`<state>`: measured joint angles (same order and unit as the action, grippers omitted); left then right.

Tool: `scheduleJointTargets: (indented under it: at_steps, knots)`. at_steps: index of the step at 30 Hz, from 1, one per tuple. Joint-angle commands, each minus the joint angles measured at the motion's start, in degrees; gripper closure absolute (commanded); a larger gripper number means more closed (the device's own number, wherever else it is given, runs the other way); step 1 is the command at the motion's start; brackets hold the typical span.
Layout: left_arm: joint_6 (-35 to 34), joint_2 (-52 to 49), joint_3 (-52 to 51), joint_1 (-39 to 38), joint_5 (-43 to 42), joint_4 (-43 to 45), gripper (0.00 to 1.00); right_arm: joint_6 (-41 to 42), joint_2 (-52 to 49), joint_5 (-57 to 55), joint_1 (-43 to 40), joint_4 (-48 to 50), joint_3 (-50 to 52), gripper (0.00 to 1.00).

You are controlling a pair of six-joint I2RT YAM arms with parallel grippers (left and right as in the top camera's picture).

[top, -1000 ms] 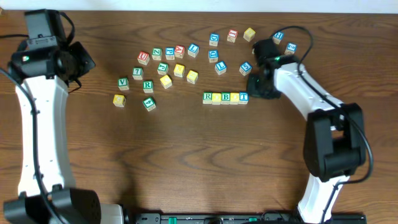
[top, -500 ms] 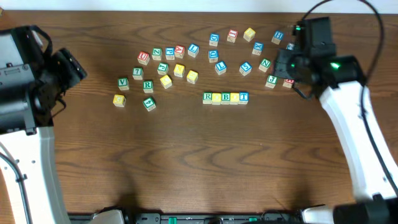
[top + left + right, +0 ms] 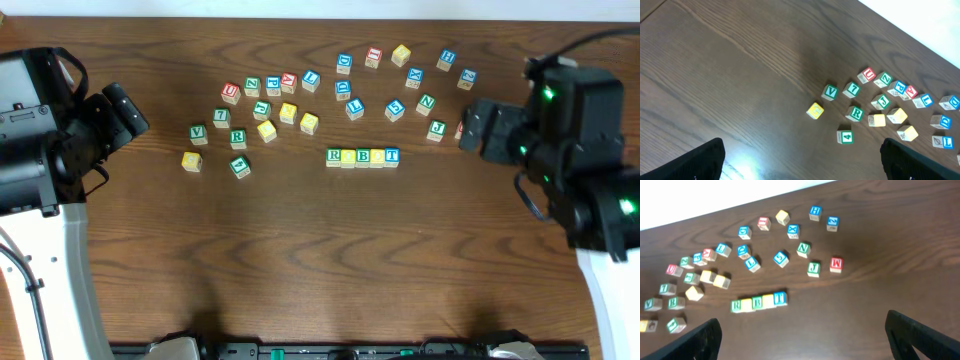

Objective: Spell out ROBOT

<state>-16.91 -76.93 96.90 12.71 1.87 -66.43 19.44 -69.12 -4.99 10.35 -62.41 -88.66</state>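
Row of 5 at mid table (image 3: 300, 280), cubes touching side to side: R cube (image 3: 334, 156), 1st yellow cube (image 3: 348, 157), B cube (image 3: 363, 156), 2nd yellow cube (image 3: 377, 156), T cube (image 3: 392, 155). Loose cubes (image 3: 288, 113) scattered betw. row and far edge. Open wood from row to near edge. Left pincer (image 3: 805, 162) over left side, right pincer (image 3: 805, 340) over right side; both spread wide, holding nothing, well apart from row.

Near half of worktop (image 3: 300, 270): unobstructed, open passage. Lettered row (image 3: 362, 156) stands mid-worktop, approachable from near side and both ends. Far side congested: left cluster (image 3: 262, 108) and right cluster (image 3: 395, 109), cubes closely spaced.
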Motion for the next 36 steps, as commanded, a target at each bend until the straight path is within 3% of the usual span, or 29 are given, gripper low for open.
scheduleJointTargets:
  at_steps: [1, 13, 20, 26, 31, 36]
  knots:
    - [-0.5, -0.3, 0.8, 0.2, 0.3, -0.2, 0.02, -0.2, 1.6, -0.9, -0.3, -1.9, -0.7, 0.01]
    - [-0.5, -0.3, 0.8, 0.2, 0.3, -0.2, 0.02, -0.2, 1.7, -2.1, -0.3, -12.2, -0.7, 0.01]
    - [-0.5, -0.3, 0.8, 0.2, 0.3, -0.2, 0.02, -0.4, 2.4, -9.5, -0.5, -6.1, 0.6, 0.01]
    - [-0.5, -0.3, 0.8, 0.2, 0.3, -0.2, 0.01, -3.3, 9.9, -10.3, -1.8, 10.8, 11.4, 0.01]
    - [-0.5, -0.3, 0.8, 0.2, 0.3, -0.2, 0.01, -7.5, 22.4, -2.6, -7.5, 31.7, 30.3, 0.01]
    - [-0.5, -0.3, 0.8, 0.2, 0.3, -0.2, 0.02, -9.3, 36.9, 4.0, -12.4, 44.4, 48.5, 0.01]
